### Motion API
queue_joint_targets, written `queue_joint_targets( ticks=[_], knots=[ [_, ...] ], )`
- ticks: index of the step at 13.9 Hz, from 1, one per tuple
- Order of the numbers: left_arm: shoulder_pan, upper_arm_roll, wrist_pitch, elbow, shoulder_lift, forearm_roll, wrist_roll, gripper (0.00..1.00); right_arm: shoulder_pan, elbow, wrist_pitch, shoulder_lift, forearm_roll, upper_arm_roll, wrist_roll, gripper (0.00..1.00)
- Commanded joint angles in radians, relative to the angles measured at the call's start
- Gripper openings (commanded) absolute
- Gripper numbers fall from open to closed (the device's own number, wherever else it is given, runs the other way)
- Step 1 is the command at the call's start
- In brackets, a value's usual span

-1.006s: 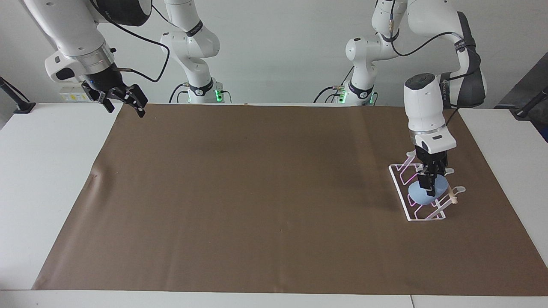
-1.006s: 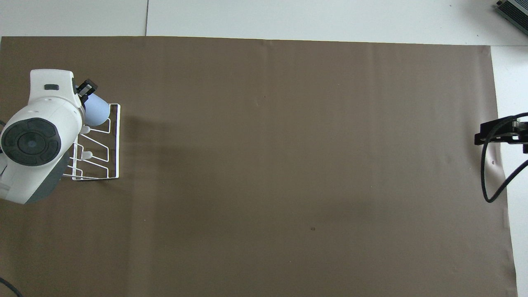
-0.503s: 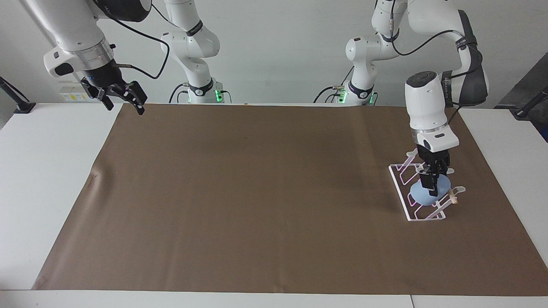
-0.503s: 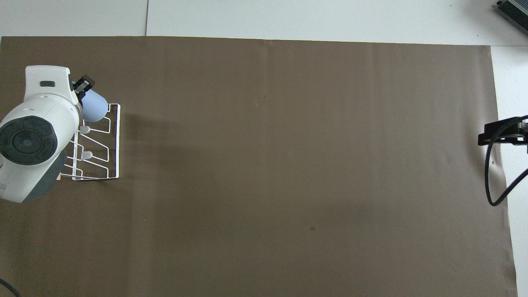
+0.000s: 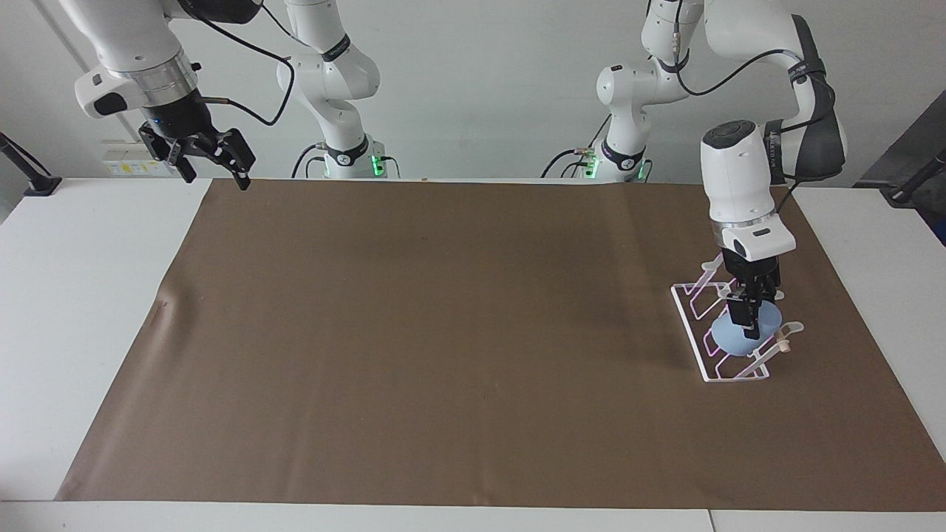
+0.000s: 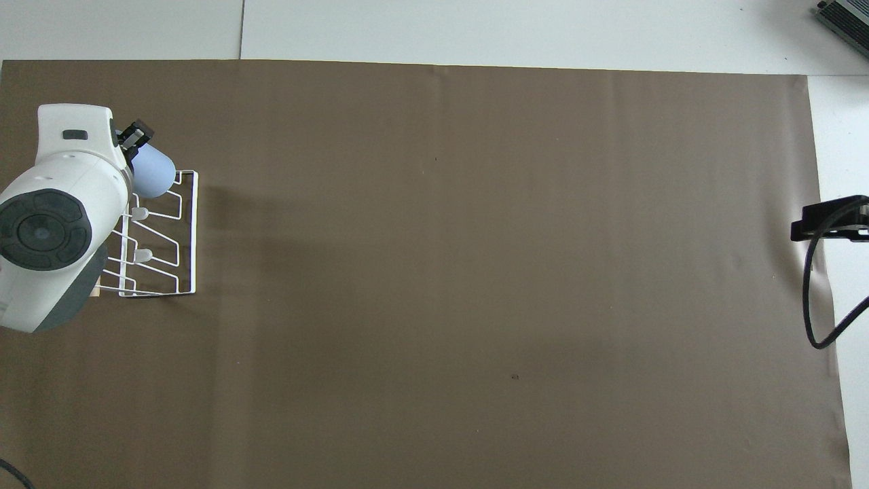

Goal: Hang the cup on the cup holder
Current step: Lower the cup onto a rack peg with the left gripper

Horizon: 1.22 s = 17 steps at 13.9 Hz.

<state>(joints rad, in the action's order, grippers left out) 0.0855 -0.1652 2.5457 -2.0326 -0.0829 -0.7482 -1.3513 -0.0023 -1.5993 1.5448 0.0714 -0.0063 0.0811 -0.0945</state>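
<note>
The light-blue cup (image 5: 733, 340) lies tilted, mouth down, on a prong of the white wire cup holder (image 5: 689, 332) at the left arm's end of the brown mat. It also shows in the overhead view (image 6: 155, 175), at the end of the cup holder (image 6: 195, 238) farthest from the robots. My left gripper (image 5: 746, 321) points down at a slant and is shut on the cup's rim. My right gripper (image 5: 214, 174) is open and empty, raised over the mat's corner at the right arm's end.
The cup holder's wooden dowel (image 5: 783, 343) sticks out beside the cup. A brown mat (image 5: 443, 332) covers most of the white table. A black cable (image 6: 811, 299) hangs from the right arm.
My left gripper and the cup have risen slightly. The right gripper has risen a little and drawn back toward its base.
</note>
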Motion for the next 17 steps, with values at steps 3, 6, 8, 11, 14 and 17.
queue_joint_targets(
  ticks=[3,6,8,11,14,17],
  knots=[
    [0.011,-0.007,-0.008,0.005,0.005,-0.025,0.006,0.82,0.008,-0.021,-0.006,0.002,-0.014,0.006,0.012,1.0],
    [0.01,-0.007,-0.008,0.006,0.005,-0.025,0.008,0.82,0.01,-0.024,0.001,-0.012,-0.024,0.006,0.018,1.0],
    [0.008,-0.007,-0.016,0.008,0.006,-0.025,0.036,0.82,0.019,-0.03,0.003,-0.012,-0.053,0.005,0.057,1.0],
    [0.003,-0.014,-0.056,0.011,0.026,-0.013,0.106,0.82,0.024,-0.031,0.001,-0.012,-0.046,0.005,0.076,1.0],
    [-0.05,-0.019,-0.162,0.029,0.054,0.007,0.106,0.88,0.019,-0.033,0.009,-0.013,-0.041,0.005,0.076,1.0],
    [-0.11,-0.02,-0.272,0.074,0.077,0.076,0.11,0.88,0.012,-0.042,0.008,-0.01,-0.003,0.006,0.081,1.0]
  ],
)
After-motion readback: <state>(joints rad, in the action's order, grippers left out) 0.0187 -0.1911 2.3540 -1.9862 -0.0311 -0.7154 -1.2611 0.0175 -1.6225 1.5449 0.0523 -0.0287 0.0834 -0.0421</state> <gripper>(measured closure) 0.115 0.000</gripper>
